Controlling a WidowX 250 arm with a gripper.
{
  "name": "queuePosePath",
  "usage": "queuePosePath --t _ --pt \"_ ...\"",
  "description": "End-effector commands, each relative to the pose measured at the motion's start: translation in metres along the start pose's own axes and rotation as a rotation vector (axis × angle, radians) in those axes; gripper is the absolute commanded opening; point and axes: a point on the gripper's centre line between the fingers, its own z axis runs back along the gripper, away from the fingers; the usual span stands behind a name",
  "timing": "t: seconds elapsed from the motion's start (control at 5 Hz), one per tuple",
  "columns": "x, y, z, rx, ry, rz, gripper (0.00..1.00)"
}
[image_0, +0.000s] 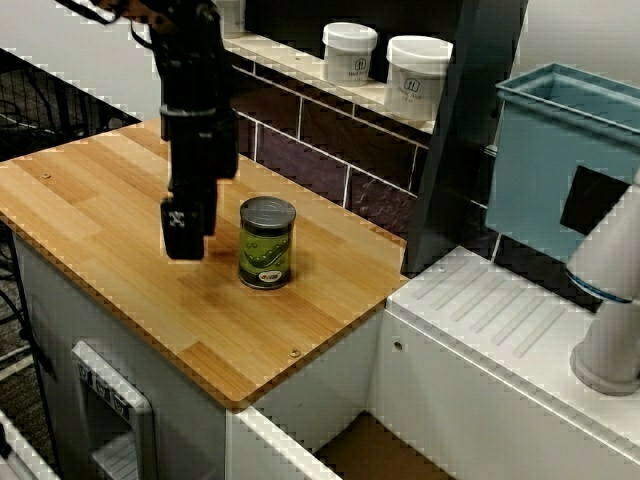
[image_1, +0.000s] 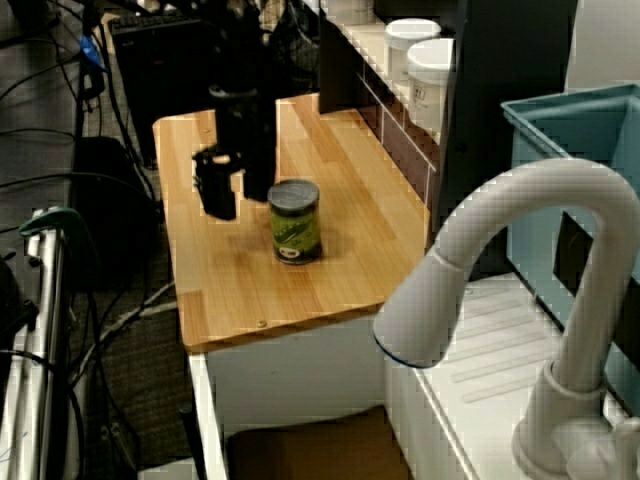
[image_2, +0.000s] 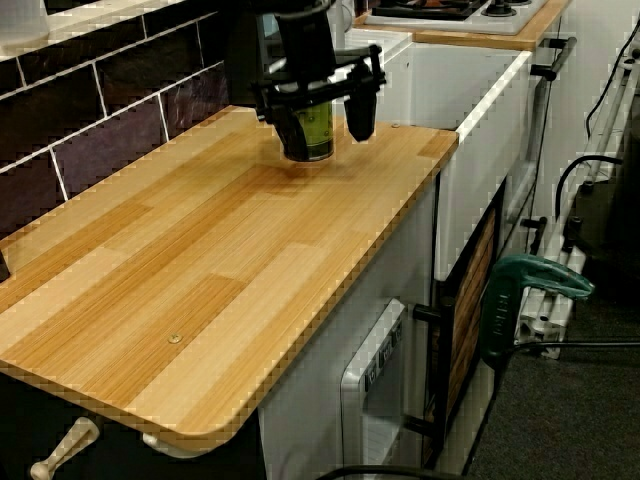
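Just beside my jaws, on the side toward the faucet (image_1: 500, 250), the can (image_0: 267, 243) stands upright on the surface (image_0: 100, 200), long axis vertical, near but not touching. My jaws hang spread wide and empty, low over the wood. Seen along the surface, the can shows beyond my fingers (image_2: 360, 105).

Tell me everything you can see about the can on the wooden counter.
The can is a metal cylinder with a dull silver lid, seemingly unopened, and a green label with a pale oval. It stands upright on the wooden counter, touching nothing else. The open gripper hangs close beside it, apart.
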Motion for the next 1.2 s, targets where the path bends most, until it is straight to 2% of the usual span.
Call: queuePosePath --t 0.0,0.2,0.4,0.6,1.0 --pt "-0.012 -0.001 0.042 0.083 -0.086 0.254 1.0" --pt "-0.01 -0.005 0.047 0.147 -0.15 0.4 1.0" --pt "0.001 -0.007 0.059 0.167 -0.196 0.451 1.0" --pt "0.015 -0.008 0.073 0.161 -0.245 0.467 1.0" --pt "0.049 -0.007 0.067 0.15 -0.311 0.527 1.0"
